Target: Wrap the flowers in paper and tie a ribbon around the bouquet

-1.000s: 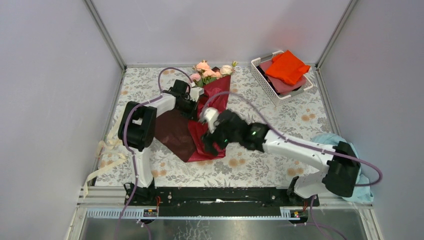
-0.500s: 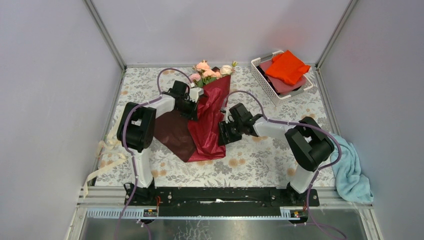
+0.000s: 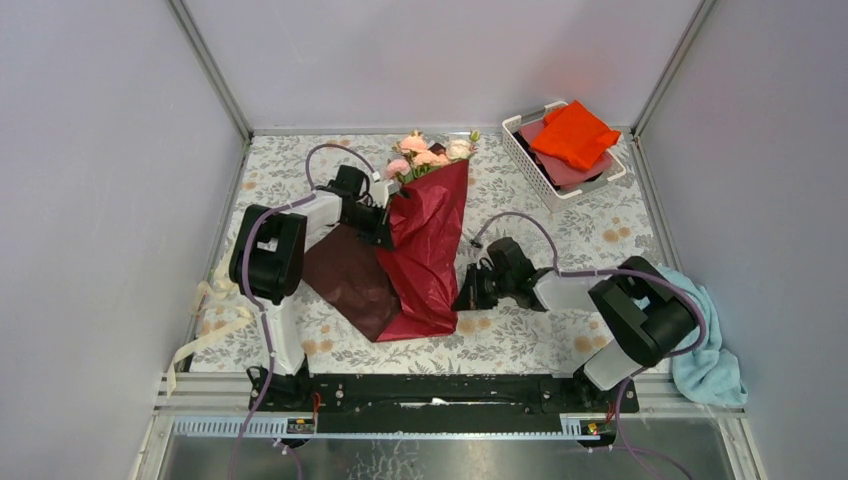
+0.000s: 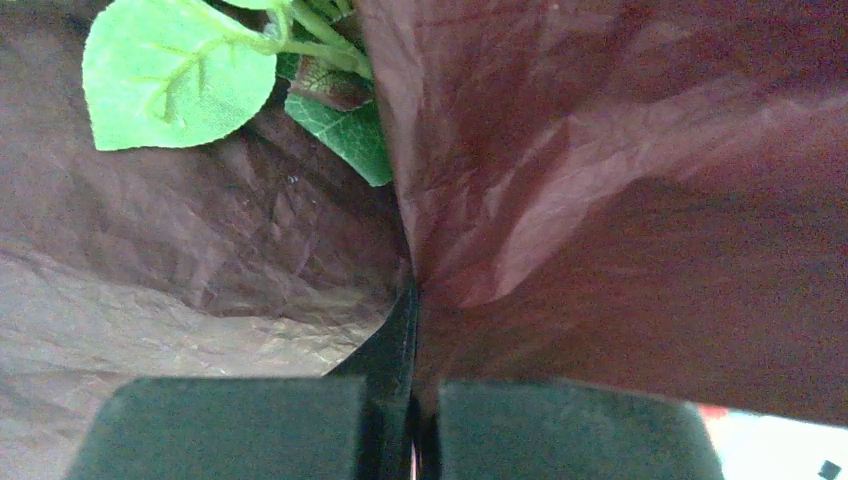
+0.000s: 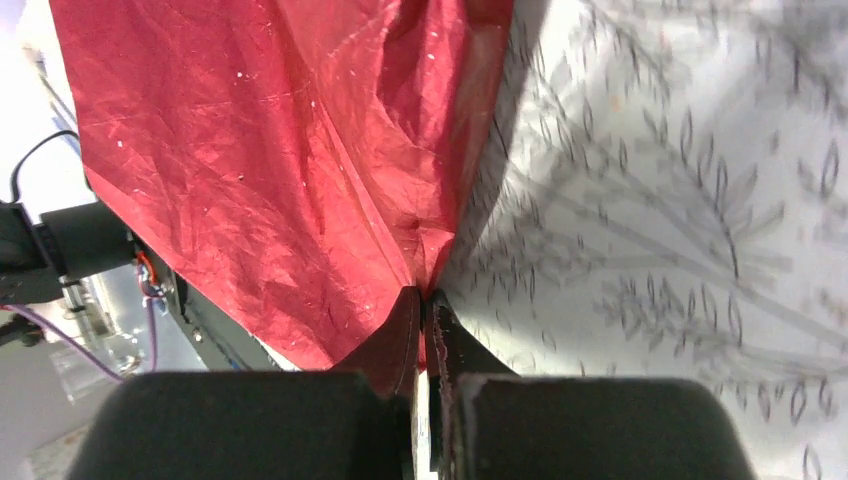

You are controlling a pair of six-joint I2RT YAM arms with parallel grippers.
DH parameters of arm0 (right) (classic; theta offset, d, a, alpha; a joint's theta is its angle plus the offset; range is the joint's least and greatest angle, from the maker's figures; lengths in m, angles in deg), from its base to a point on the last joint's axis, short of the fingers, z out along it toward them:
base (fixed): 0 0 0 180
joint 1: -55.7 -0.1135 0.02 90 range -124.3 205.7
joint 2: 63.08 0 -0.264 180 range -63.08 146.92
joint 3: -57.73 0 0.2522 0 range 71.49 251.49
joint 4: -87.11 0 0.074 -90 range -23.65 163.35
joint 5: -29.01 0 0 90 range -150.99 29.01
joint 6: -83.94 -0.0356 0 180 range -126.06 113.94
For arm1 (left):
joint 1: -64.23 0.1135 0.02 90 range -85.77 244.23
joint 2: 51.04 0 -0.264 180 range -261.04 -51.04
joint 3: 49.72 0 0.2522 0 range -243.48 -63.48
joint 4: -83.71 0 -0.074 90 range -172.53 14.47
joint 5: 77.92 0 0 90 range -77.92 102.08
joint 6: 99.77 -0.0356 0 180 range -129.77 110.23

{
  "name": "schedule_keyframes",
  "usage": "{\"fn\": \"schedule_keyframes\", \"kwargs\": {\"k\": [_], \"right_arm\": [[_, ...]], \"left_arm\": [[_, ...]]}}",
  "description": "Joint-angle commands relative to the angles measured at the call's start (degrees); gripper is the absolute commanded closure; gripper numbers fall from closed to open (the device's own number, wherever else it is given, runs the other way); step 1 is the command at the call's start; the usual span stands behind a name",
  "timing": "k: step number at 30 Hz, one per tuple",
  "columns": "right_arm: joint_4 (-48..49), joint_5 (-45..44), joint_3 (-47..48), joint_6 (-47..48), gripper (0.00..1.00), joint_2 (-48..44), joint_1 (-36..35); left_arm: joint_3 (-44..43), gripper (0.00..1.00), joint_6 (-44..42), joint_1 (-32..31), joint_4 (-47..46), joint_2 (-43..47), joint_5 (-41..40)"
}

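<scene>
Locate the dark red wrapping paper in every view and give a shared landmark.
Top external: the crinkly dark red wrapping paper lies mid-table, left gripper at its upper-left edge, right gripper at its lower-right.
Left wrist: the paper fills most of the frame, pinched at bottom centre.
Right wrist: the paper fills the upper left, pinched at centre.
Landmark: green leaves join top and left wrist; floral table cover joins top and right wrist.

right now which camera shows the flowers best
The top external view: the flowers show their pink and cream blooms at the far end of the paper. The left wrist view catches only green leaves and stem bits beside the paper. The right wrist view shows only paper and table, no flowers.
</scene>
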Motion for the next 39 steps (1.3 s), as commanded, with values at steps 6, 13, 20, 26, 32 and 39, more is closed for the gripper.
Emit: {"fn": "schedule_keyframes", "kwargs": {"k": [6,13,20,26,32,39], "right_arm": [[-1.04,3.46,-12.34,-9.65,0.89,-11.07,-0.09],[-34.32,-8.05,8.70,5.35,0.48,-18.99,0.70],[-22.84,-2.26,25.72,7.52,0.89,1.84,2.14],[-22.23,-5.37,26.08,8.10,1.00,12.33,8.83],[-25.95,-14.89,20.61,10.52,1.00,9.06,15.82],[-28.92,-18.83,24.56,13.43,1.00,0.40,6.98]], "left_arm": [[6.19,1.00,-0.60,-0.91,-1.70,2.50,4.40],[7.30,1.00,-2.18,-2.40,-3.05,2.60,4.56],[5.97,1.00,-2.05,-2.42,-3.68,1.43,3.33],[4.90,1.00,-3.03,-2.33,-2.99,1.39,2.39],[2.14,1.00,-3.25,-2.38,-2.45,-0.44,2.87],[-0.25,0.93,-2.98,-2.40,-2.71,-1.27,1.93]]}}
